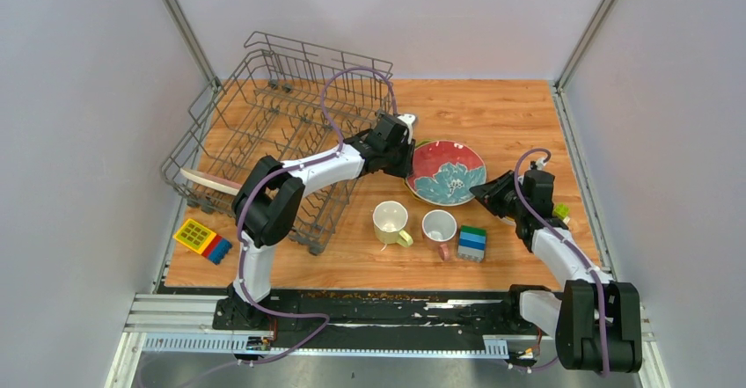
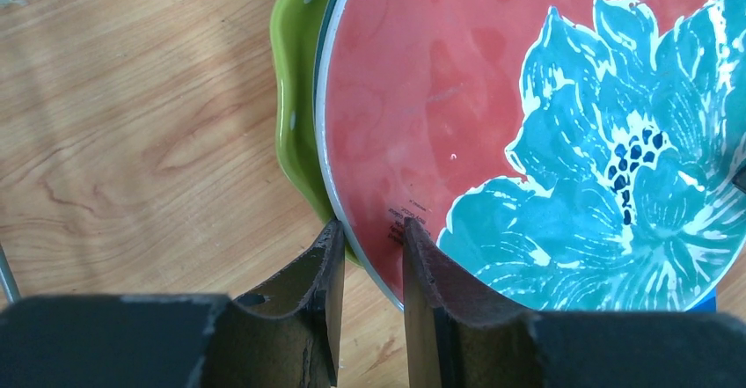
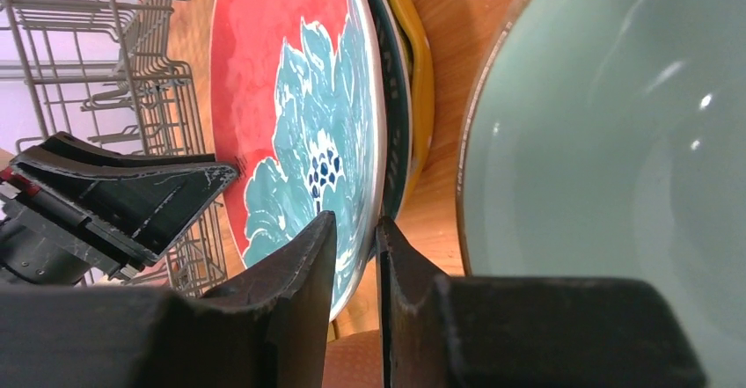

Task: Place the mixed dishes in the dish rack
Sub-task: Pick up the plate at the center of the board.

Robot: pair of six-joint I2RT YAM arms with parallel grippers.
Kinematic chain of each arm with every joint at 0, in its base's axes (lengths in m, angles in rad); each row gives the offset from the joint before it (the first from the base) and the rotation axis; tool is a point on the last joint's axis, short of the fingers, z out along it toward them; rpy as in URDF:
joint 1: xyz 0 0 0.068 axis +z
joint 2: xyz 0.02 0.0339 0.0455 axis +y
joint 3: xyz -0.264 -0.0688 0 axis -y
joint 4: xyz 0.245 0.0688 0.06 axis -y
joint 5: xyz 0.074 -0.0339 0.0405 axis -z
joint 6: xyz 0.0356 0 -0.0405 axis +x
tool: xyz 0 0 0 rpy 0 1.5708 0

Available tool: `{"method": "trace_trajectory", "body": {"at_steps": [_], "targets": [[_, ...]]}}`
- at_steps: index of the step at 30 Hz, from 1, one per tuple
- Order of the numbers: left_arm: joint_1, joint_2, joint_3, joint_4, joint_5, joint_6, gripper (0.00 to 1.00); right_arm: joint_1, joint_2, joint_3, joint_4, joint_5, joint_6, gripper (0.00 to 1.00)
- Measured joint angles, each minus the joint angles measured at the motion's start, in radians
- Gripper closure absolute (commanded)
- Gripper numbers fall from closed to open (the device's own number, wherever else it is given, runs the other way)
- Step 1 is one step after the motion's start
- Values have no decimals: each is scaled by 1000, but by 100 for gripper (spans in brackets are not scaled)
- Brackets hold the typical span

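Rack (image 1: 303,62) holds one pale plate (image 1: 207,180). Left gripper (image 2: 369,265) and right gripper (image 3: 354,238) each clamp the red flowered plate (image 1: 446,172).

stacked blocks (image 1: 471,242), yellow grid block (image 1: 194,233), wooden table (image 1: 493,106)

Rack (image 1: 273,111) left of plate (image 1: 446,172), yellow mug (image 1: 390,221) nearside

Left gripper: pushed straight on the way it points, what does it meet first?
The red flowered plate: its rim lies between the fingertips of the left gripper. Just beneath is the green scalloped dish, then the table, though depth is hard to judge.
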Motion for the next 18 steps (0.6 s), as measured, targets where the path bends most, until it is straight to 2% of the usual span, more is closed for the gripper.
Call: {"method": "trace_trajectory", "body": {"at_steps": [18], "targets": [[6, -11, -19, 3, 13, -1, 76, -5, 43, -6, 128, -29, 35, 67]]}}
